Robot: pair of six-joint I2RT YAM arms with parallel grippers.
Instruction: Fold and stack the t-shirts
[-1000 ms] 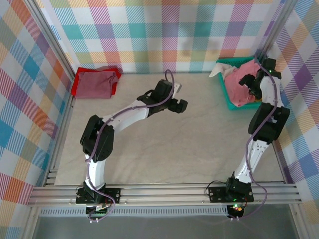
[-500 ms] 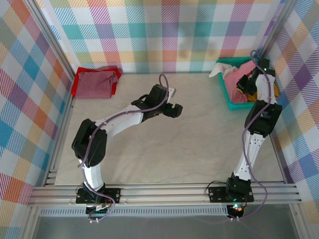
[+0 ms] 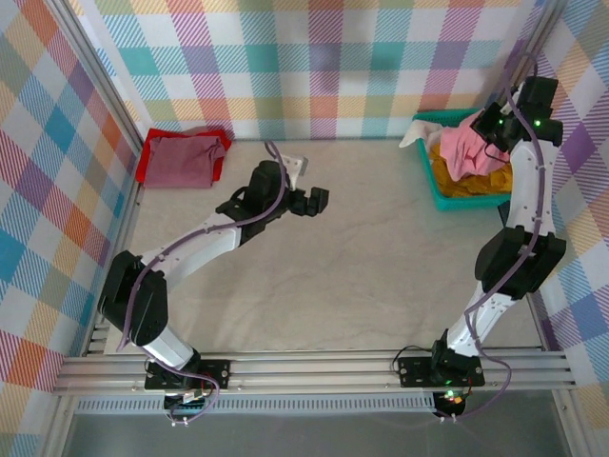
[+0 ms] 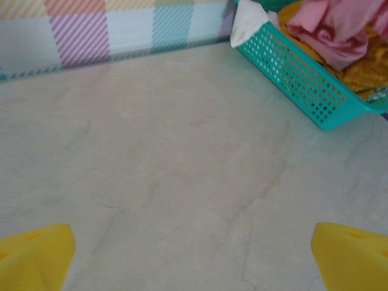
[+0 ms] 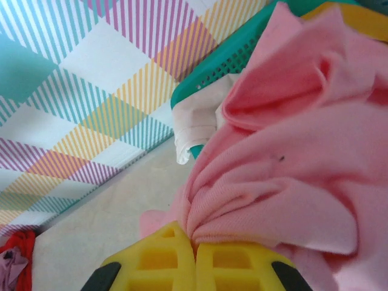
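Note:
A salmon-pink t-shirt (image 3: 463, 149) hangs bunched above the teal basket (image 3: 435, 188) at the back right, lifted by my right gripper (image 3: 495, 129). In the right wrist view the yellow jaws (image 5: 195, 245) are shut on a fold of the pink t-shirt (image 5: 291, 176). A mustard-yellow t-shirt (image 3: 476, 181) lies in the basket underneath. A maroon t-shirt (image 3: 184, 160) lies folded on a red one (image 3: 146, 169) at the back left. My left gripper (image 3: 312, 201) hovers open over the bare middle of the table, its yellow fingertips (image 4: 36, 254) far apart with nothing between them.
A white cloth (image 3: 416, 133) drapes over the basket's back left corner. Plaid walls enclose the table on three sides. In the left wrist view the teal basket (image 4: 303, 79) stands at the upper right, with the pale tabletop (image 4: 182, 170) in front.
My right gripper has shut on the pink t-shirt and lifted it up out of the basket, uncovering the mustard-yellow one. The left arm has swung left and up over the table.

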